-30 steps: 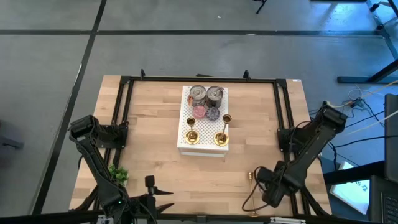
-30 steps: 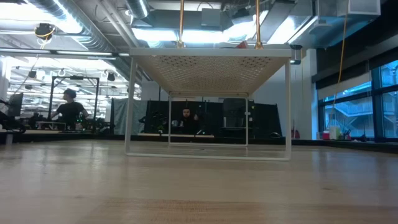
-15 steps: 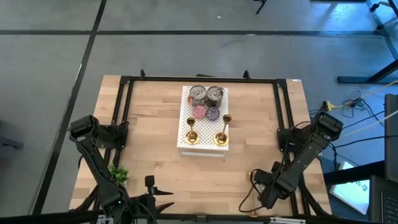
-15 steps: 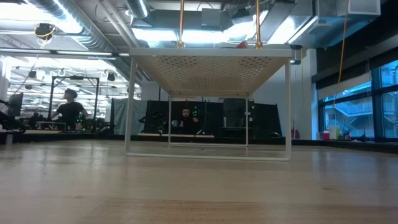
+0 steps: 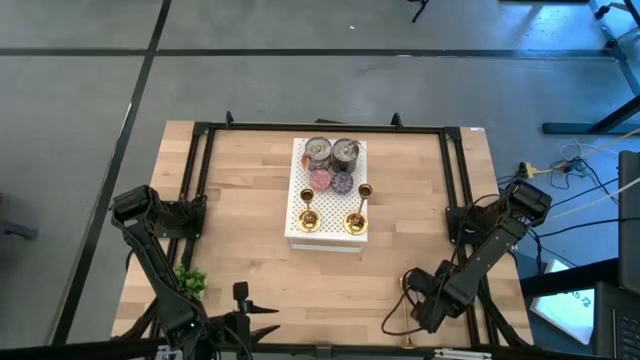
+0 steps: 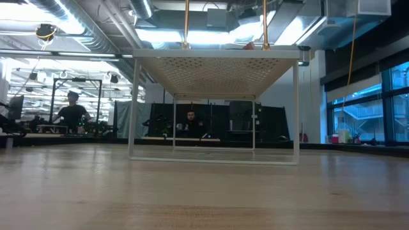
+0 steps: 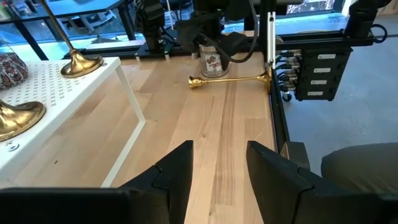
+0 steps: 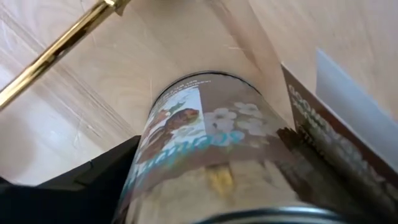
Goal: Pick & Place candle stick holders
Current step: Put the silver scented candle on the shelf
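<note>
Only thing that moved is the right arm (image 5: 478,262), lower right of the high view. Its gripper has come down toward the table, so it's now sitting right beside the gold holder (image 5: 405,312) lying on the table there. That holder is still mostly visible.

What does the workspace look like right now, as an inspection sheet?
Surface: wooden table, white rack in the middle.
Job's things: two candle stick holders upright on rack; third holder lying on table beside right gripper.
Clutter: tins, discs, floral jar, green sprig.
Grippers: left gripper open, waiting at near edge; right gripper at jar.
Cables: bundle on floor at right.
Surroundings: people at benches.
</note>
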Controlling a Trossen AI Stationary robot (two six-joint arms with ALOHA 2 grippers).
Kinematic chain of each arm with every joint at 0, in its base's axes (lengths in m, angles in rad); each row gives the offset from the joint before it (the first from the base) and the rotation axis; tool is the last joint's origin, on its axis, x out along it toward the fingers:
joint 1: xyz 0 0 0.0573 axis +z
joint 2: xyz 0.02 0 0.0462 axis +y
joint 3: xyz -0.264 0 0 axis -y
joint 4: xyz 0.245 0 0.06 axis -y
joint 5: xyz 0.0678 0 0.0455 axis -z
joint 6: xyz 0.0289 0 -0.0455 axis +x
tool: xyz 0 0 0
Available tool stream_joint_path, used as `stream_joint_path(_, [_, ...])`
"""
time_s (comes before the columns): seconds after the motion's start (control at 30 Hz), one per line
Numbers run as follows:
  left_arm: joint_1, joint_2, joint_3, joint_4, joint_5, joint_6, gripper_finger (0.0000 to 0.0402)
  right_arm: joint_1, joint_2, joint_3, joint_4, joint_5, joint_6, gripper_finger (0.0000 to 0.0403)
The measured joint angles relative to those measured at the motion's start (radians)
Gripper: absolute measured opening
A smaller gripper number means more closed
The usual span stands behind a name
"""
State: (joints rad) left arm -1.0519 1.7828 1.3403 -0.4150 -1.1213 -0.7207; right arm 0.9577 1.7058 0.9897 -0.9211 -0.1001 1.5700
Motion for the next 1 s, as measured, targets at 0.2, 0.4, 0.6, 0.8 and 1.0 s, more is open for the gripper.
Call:
stream_joint_path(0.2, [0.0,0.0,0.0,0.0,0.0,0.0,0.0144,0.001,-0.004,0.0,0.014,-0.007,0.098,0.0359])
stream_joint_path(0.4, [0.0,0.0,0.0,0.0,0.0,0.0,0.0143,0.0,-0.058,0.007,-0.004,0.091,0.135,0.0358])
stream_joint_path(0.6, [0.0,0.0,0.0,-0.001,0.0,0.0,0.0143,-0.004,-0.122,0.02,-0.11,0.155,0.132,0.0358])
stream_joint_path(0.8, [0.0,0.0,-0.009,-0.003,0.0,0.0,0.0143,-0.054,-0.201,0.021,-0.254,0.197,0.115,0.0358])
stream_joint_path(1.0, [0.0,0.0,-0.009,0.0,-0.001,0.0,0.0143,-0.174,-0.308,0.021,-0.287,0.284,-0.008,0.0358])
